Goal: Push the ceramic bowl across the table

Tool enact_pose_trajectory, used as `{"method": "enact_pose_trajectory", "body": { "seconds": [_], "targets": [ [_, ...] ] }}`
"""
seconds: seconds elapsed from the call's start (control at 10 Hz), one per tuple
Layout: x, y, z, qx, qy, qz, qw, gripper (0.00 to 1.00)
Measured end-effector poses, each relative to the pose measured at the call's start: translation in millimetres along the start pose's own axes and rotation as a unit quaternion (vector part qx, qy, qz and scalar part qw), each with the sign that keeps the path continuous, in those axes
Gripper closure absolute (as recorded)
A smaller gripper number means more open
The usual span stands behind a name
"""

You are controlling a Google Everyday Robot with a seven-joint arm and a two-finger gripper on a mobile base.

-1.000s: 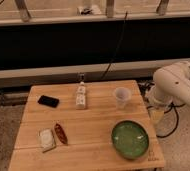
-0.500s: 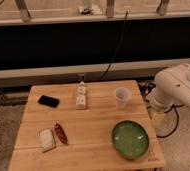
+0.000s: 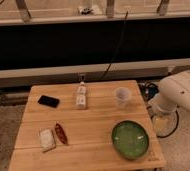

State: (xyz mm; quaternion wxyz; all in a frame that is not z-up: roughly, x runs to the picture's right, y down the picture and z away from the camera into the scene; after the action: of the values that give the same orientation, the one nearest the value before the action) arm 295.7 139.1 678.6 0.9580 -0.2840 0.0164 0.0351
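Camera view: I am seeing the green ceramic bowl (image 3: 131, 139) sitting on the wooden table (image 3: 93, 125), near its front right corner. A translucent plastic cup (image 3: 122, 97) is standing behind it, apart. The white arm (image 3: 180, 92) is hanging just beside the table's right edge, with the gripper (image 3: 161, 119) at its low end, not touching the bowl. It is open, but I cannot tell whether it is holding anything.

Parts cut off or unresolved
Arm (image 3: 180, 95) cut off by the right edge; gripper (image 3: 159, 120), low beside the table's (image 3: 98, 120) right edge, blurred past reading; white packet (image 3: 47, 139) and red object (image 3: 61, 133) at front left too small to identify.
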Motion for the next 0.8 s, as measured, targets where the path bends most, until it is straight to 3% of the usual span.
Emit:
{"method": "enact_pose_trajectory", "body": {
  "seconds": [0.8],
  "targets": [
    [-4.8,2.1,-0.6,-0.001,-0.003,-0.003,1.0000,0.20]
  ]
}}
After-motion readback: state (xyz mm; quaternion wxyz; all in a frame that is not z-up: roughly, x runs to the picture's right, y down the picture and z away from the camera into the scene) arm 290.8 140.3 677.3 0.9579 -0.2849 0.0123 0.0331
